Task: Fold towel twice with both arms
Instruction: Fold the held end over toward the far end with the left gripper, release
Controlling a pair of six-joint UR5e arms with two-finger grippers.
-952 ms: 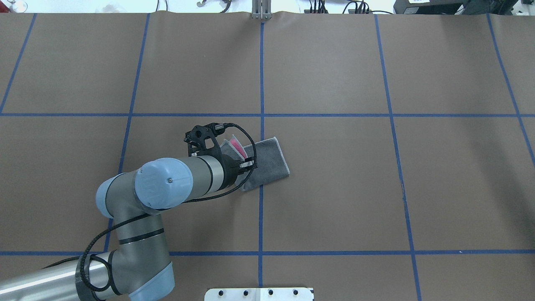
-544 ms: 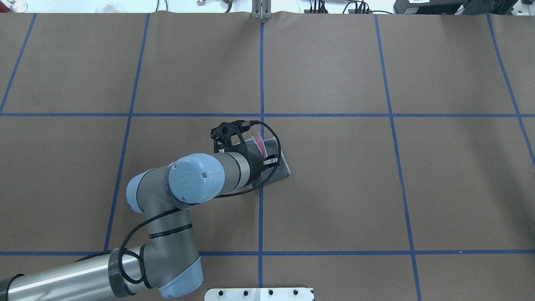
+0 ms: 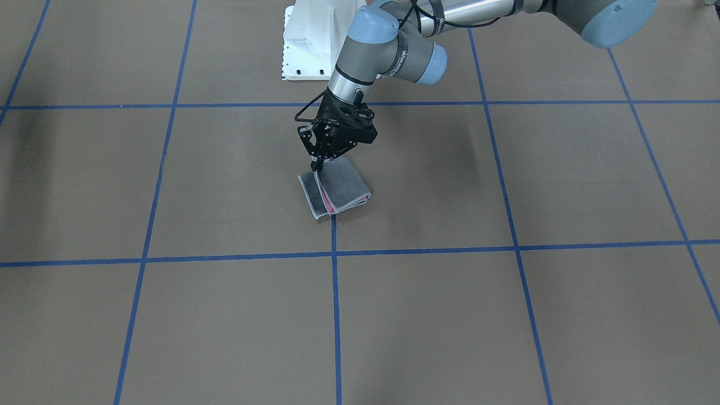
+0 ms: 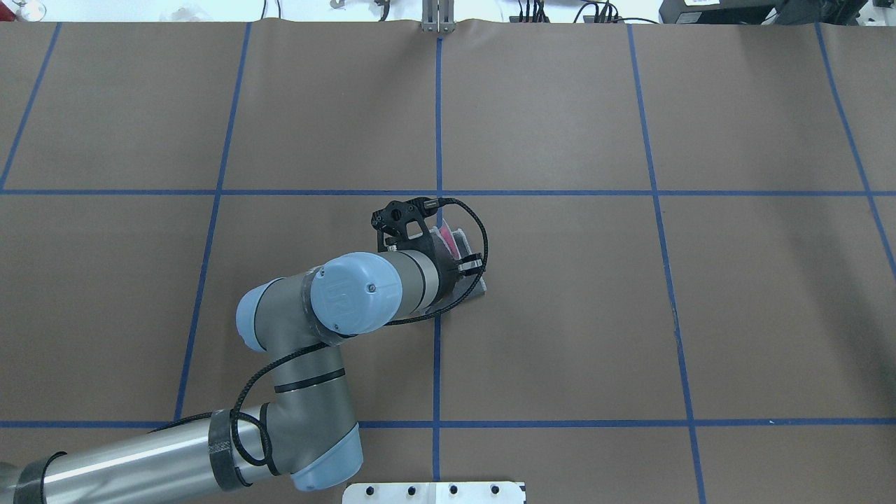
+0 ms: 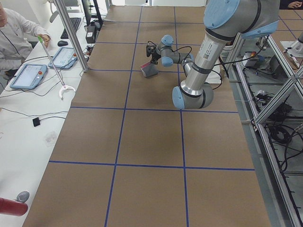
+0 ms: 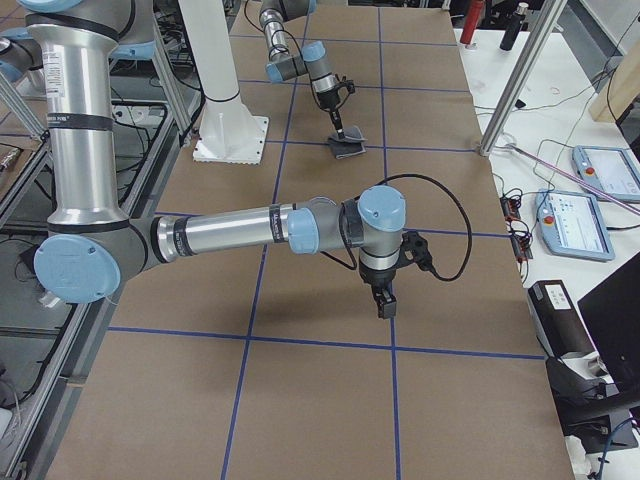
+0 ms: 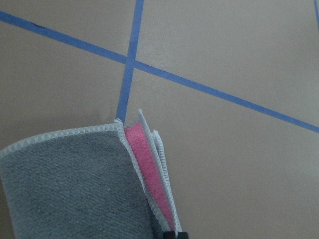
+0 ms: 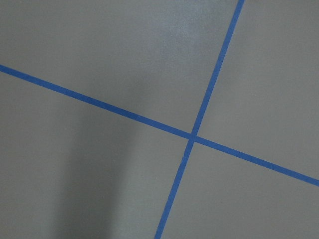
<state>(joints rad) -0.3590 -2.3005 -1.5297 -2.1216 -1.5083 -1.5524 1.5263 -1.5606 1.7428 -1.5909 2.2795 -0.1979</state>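
Observation:
The towel (image 3: pixel 344 189) lies near the table's middle, folded with its dark grey face out and a pink strip showing between the layers. My left gripper (image 3: pixel 318 165) points down at the towel's near-robot edge and is shut on its lifted edge. The left wrist view shows the towel (image 7: pixel 75 184) with grey, pink and stitched edges stacked. In the overhead view my left wrist covers most of the towel (image 4: pixel 456 243). My right gripper (image 6: pixel 384 305) hangs over bare table near a blue tape cross, far from the towel (image 6: pixel 347 148). I cannot tell whether it is open or shut.
Blue tape lines (image 4: pixel 438 126) divide the brown table into squares. The white pedestal base (image 3: pixel 309 39) stands at the robot's edge. An operators' desk with tablets (image 5: pixel 28 75) and a seated person (image 5: pixel 14 28) runs along the far side, behind a metal post (image 5: pixel 71 33).
My left arm has swung to the right, carrying the held towel edge over the rest of the towel. Less of the grey cloth shows beside the wrist now.

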